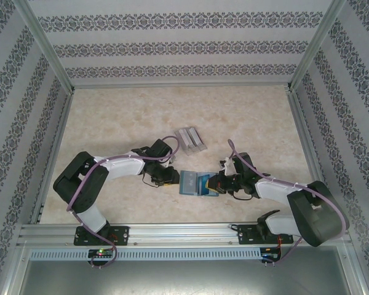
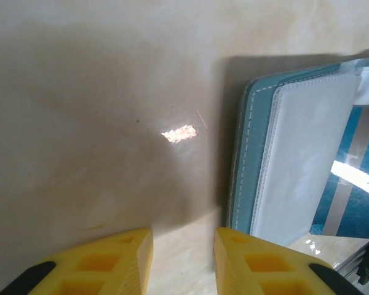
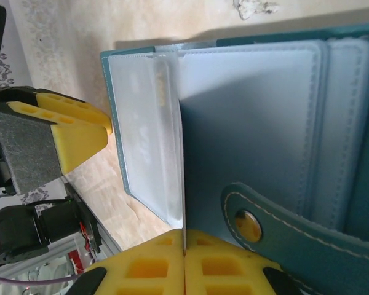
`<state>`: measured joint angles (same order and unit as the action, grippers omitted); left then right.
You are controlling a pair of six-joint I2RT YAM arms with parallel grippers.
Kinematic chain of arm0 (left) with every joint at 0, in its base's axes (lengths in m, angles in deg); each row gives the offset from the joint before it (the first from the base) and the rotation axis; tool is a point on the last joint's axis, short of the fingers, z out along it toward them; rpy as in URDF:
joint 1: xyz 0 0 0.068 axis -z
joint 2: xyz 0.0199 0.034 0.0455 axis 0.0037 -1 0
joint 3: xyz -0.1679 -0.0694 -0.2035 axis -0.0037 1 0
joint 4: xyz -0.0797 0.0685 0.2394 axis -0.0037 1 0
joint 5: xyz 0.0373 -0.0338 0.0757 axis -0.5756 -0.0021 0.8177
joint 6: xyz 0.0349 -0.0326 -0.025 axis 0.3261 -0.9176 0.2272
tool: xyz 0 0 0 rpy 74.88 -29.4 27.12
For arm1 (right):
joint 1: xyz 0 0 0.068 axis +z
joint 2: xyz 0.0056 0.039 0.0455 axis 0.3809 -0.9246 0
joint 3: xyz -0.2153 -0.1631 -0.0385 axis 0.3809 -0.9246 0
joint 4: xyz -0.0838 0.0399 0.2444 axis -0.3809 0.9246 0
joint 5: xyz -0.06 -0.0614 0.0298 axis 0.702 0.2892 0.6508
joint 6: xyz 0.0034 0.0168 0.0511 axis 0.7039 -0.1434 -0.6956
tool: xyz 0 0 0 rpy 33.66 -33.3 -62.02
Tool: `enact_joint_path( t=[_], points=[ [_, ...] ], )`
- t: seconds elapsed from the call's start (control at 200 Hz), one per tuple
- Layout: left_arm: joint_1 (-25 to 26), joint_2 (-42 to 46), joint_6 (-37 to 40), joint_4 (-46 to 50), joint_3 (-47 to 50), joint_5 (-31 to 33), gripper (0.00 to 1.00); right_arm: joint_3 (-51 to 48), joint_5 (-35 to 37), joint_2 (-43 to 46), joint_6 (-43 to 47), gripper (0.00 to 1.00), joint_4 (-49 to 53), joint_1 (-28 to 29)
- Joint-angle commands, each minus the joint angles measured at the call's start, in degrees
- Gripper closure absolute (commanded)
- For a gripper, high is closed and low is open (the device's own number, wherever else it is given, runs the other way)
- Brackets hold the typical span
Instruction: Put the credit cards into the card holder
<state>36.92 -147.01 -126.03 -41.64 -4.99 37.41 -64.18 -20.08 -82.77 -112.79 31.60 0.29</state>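
The teal card holder [image 1: 194,183] lies open on the table between my two grippers. My right gripper [image 3: 184,236] is shut on the edge of a thin blue credit card, and the snap tab [image 3: 249,224] lies just beside its fingers. My left gripper [image 2: 183,236] stands open over bare table, just left of the card holder's stitched edge [image 2: 295,153], with nothing between its fingers. A slotted rack stands on the table behind the card holder, apart from both grippers.
The marble-patterned table [image 1: 123,117] is walled by patterned panels on three sides. A metal rail [image 1: 184,232] with both arm bases runs along the near edge. The left gripper's yellow fingers [image 3: 74,132] stand close to the holder's left edge in the right wrist view.
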Motion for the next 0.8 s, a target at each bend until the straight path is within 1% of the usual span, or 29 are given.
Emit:
enact_joint_path(
  t=[0.0,0.36,0.595,0.794],
  points=[
    [1.3,-3.2,-0.4,-1.4,-0.8,0.4,0.69,-1.0,-2.6,-1.3,1.7,0.91,-3.4,-0.6],
    [2.1,-4.0,-1.1,-2.1,-1.2,-0.2,0.72,-0.5,-4.9,-4.3,0.7,0.91,-8.3,-0.9],
    [2.3,-5.3,-1.1,-2.3,-1.8,-0.4,0.76,0.0,-4.4,-6.0,2.9,0.89,-8.1,-0.8],
    [2.4,-5.8,-0.2,-0.7,-3.0,-0.1,0.78,1.3,-3.5,-8.3,6.0,0.85,-6.5,-1.1]
  ],
)
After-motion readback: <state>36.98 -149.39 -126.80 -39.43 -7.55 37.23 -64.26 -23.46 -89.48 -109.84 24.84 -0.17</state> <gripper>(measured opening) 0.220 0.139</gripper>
